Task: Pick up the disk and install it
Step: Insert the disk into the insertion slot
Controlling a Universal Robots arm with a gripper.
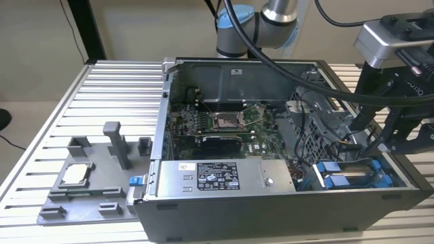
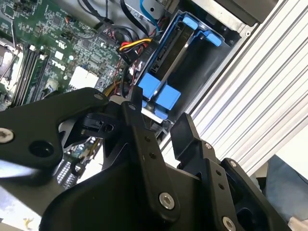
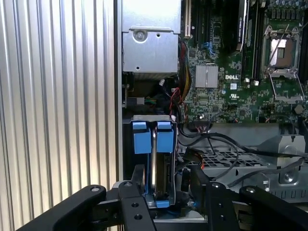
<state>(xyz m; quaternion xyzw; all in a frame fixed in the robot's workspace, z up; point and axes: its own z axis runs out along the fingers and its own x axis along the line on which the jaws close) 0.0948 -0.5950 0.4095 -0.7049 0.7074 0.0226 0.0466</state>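
The disk (image 1: 352, 176) stands on edge in the drive bay at the front corner of the open computer case (image 1: 271, 213), on the exterior view's right. Its blue bracket tabs (image 3: 140, 137) frame the silver edge of the disk (image 3: 154, 163) in the first wrist view. The second wrist view shows the disk (image 2: 173, 62) with the blue tabs (image 2: 159, 94) just past my fingertips. My gripper (image 1: 383, 147) hangs just above the bay, open. Its black fingers (image 3: 136, 192) are still above the disk, not around it. The gripper (image 2: 159, 115) holds nothing.
Inside the case lie the motherboard (image 1: 227, 119), a silver power supply with a black label (image 1: 217, 178) and loose cables (image 2: 132, 48) beside the bay. A grey fixture (image 1: 88, 178) with a small silver chip sits on the slatted table (image 1: 115, 86) at the exterior view's left.
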